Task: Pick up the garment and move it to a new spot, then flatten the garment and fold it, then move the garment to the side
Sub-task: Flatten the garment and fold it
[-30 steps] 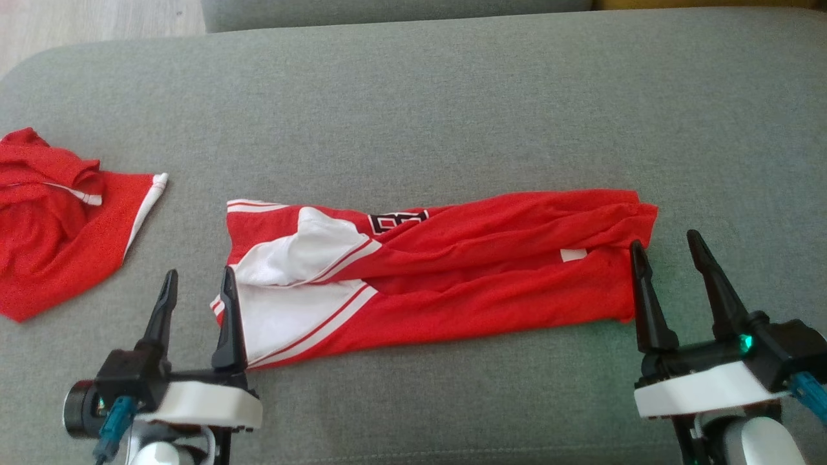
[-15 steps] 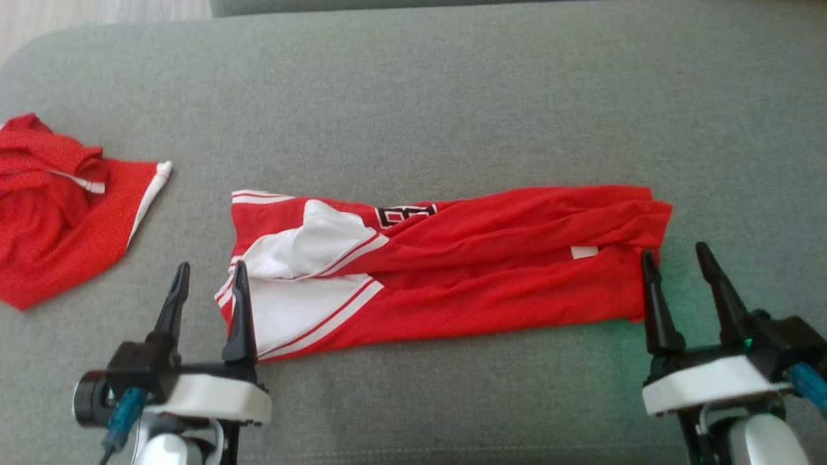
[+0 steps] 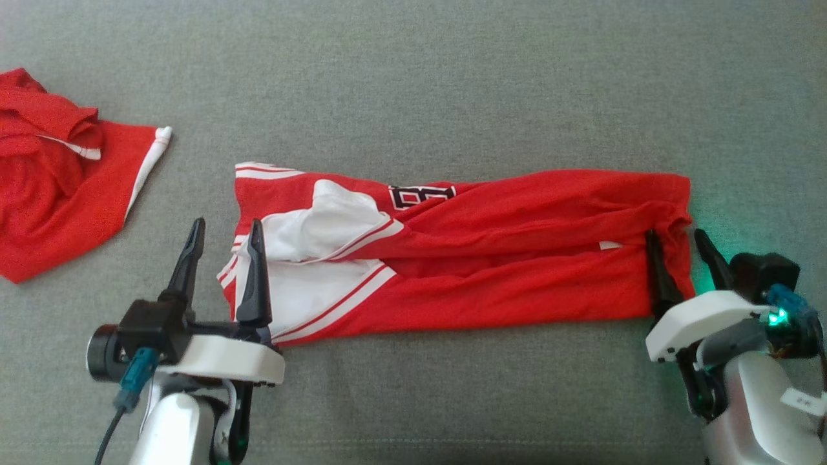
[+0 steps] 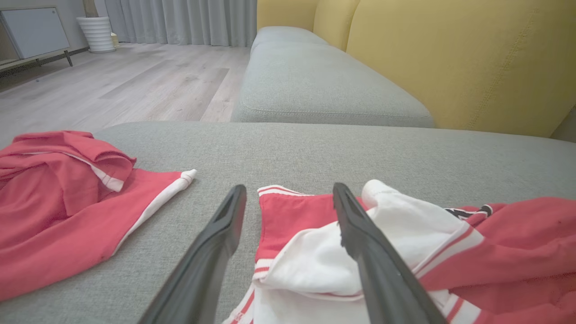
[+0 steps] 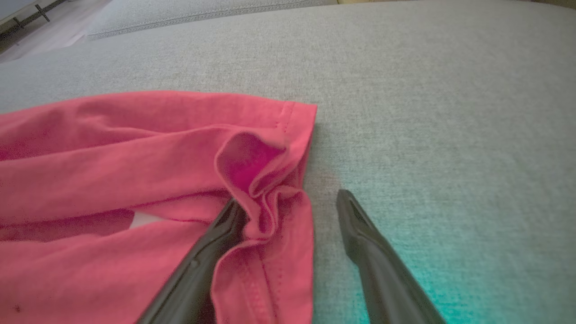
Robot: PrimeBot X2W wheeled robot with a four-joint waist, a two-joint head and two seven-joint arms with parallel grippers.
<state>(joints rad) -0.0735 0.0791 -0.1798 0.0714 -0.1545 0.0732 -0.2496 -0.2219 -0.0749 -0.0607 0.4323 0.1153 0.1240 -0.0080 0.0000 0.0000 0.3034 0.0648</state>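
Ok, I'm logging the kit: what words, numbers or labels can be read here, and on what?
Black block print on the garment: half hidden by a fold, not readable.
White sticker on the right forearm: too small to read.
No other text legible.

Where the right gripper meets the garment, I can't tell whether its inner finger lies on the cloth or under the ruffle. Beside that finger, a white tag is mostly buried in a crease. Ahead and right of the left gripper, the black print folds under, unreadable. Left of it, another red garment is cut off by the head view's edge.
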